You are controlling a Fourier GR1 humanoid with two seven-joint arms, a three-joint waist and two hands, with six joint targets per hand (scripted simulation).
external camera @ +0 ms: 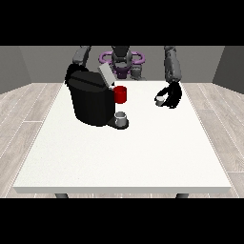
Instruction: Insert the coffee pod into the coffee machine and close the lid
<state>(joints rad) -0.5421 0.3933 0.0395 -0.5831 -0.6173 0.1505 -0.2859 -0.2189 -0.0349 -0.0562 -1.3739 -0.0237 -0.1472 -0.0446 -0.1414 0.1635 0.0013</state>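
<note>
Coffee pod (160, 99): small pale cup shape, held at the hand at the view's right (172, 95); fingers curl round it, so that hand is grasping the pod; it sits low over the white table (124, 157), near the far edge, whether resting or just lifted I cannot tell.

Coffee machine (90, 97): big dark body at roughly nine o'clock from the pod, well apart from it; lid (106, 74) tilted up and open at the machine's top; red part (121, 94) on the side facing the pod; small grey cup (122, 117) on the tray at the machine's foot, about six o'clock from the red part.

Hand at the view's left (72, 71): mostly hidden behind the machine at its eleven o'clock; finger state not readable.

Risks, as judged from here:
- pod is small against the hand; any tilt in transit could bring it to the slot crooked, so it jams or sits proud and the lid will not shut;
- path toward nine o'clock passes the raised lid and the red part; a low or wide approach could knock the lid down early;
- the opening itself is not visible from this side, so alignment is uncertain;
- a swing past the grey cup could tip it.
</note>
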